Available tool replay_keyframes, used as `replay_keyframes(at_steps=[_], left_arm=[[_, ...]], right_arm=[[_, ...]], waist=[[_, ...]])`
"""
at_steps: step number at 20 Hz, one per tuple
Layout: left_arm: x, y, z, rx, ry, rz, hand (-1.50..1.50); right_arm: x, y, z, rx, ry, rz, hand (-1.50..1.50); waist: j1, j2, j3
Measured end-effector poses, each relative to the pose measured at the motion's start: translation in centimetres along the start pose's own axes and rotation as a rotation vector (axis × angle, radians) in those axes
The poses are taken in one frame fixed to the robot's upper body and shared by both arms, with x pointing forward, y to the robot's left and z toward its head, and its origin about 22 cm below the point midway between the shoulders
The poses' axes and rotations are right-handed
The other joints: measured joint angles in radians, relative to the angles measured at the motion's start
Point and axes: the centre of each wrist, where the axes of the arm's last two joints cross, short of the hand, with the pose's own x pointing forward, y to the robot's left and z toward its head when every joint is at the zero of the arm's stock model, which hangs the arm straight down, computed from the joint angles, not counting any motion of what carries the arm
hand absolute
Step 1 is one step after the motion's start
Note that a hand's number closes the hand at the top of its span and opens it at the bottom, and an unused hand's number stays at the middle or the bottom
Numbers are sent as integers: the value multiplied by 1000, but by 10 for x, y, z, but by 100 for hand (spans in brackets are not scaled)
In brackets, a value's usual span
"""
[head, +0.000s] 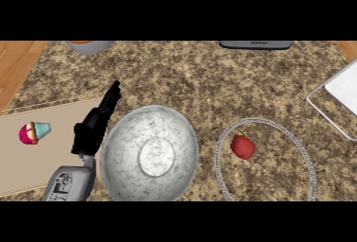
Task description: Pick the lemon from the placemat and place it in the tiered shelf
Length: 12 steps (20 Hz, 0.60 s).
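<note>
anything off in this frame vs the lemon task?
Yes. No lemon shows. The placemat holds a cupcake, and a red pepper-like item lies inside a wire ring. No tiered shelf is recognizable. Only the left hand shows, fingers straight, beside the marble bowl.

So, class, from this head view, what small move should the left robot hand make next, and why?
Probably shift the left robot hand leftwards over the tan rectangular placemat. Its fingers are straight and hold nothing, and it sits at the placemat's edge beside the grey marbled bowl. The only thing on the placemat is a small pink-and-blue cupcake-like object; no lemon shows.
</note>
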Motion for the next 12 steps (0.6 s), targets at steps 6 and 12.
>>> replay_keyframes(at_steps=[6,12], left_arm=[[5,-5,-2,-2,-9,6,0],[4,-1,0,12,-6,14,0]], right_arm=[[17,-45,20,-27,141,60,-150],[20,-75,40,11,204,155,-150]], waist=[[-3,5,4],[-15,8,11]])
